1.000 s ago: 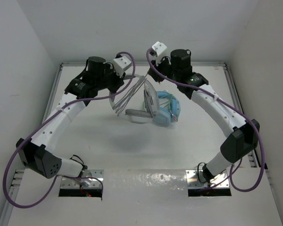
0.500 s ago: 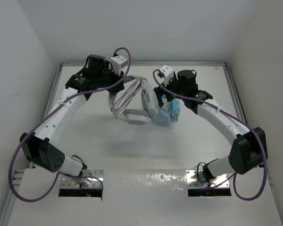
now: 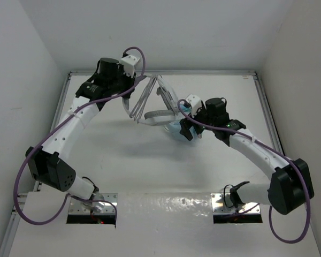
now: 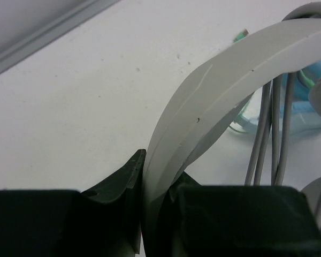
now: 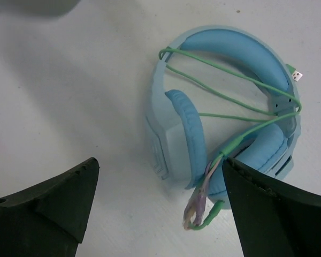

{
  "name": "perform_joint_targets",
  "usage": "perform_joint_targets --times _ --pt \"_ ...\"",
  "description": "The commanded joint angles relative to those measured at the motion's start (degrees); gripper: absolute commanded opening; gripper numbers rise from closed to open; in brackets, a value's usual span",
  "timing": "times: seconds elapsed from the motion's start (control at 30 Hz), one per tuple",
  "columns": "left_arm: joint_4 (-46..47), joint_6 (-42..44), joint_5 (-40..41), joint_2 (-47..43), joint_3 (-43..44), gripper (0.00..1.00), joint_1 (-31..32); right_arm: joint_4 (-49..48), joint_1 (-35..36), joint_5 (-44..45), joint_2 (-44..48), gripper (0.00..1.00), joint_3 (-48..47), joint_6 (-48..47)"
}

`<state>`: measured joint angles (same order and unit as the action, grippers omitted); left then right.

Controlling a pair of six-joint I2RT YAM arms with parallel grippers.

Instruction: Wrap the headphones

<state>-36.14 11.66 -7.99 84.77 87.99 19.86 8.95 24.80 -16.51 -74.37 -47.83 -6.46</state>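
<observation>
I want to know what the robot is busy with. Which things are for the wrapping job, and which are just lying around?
For the job: white headphones, headband pinched in the left gripper; their grey cable, in several strands; right gripper, open and empty.

Just lying about: light blue headphones with a green cable, on the table below the right gripper.
</observation>
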Motion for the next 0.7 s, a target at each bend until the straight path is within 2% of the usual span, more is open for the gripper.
perform_joint_targets --times 0.0,0.13,0.2,0.27,0.4,0.53,0.67 --pt "9.1 -2.8 3.1 -1.1 3.7 0.0 -0.3 1.4 0.2 1.1 6.9 0.94 0.3 -1.1" --pt "10.0 -1.9 5.2 -0.4 3.5 0.0 -0.3 4.1 0.1 7.6 13.0 0.85 -4.6 1.7" --pt "10.6 -1.6 6.1 0.2 3.5 0.0 -0.3 5.5 0.1 9.1 13.7 0.84 -9.9 2.2" --pt "10.8 -1.5 6.6 0.6 3.4 0.0 -0.3 6.8 0.2 6.9 13.2 0.85 -13.4 3.1" --pt "11.0 -1.6 6.8 1.7 3.4 0.0 -0.3 6.3 2.1 2.8 8.3 0.93 -21.8 6.0" --pt "11.2 -2.1 7.0 2.4 3.9 0.0 -0.3 7.6 7.3 9.0 -0.3 0.96 -29.8 4.8" --pt "10.7 -2.6 6.6 3.0 4.5 0.0 -0.3 7.5 8.4 10.9 -7.2 0.96 -35.0 4.8"
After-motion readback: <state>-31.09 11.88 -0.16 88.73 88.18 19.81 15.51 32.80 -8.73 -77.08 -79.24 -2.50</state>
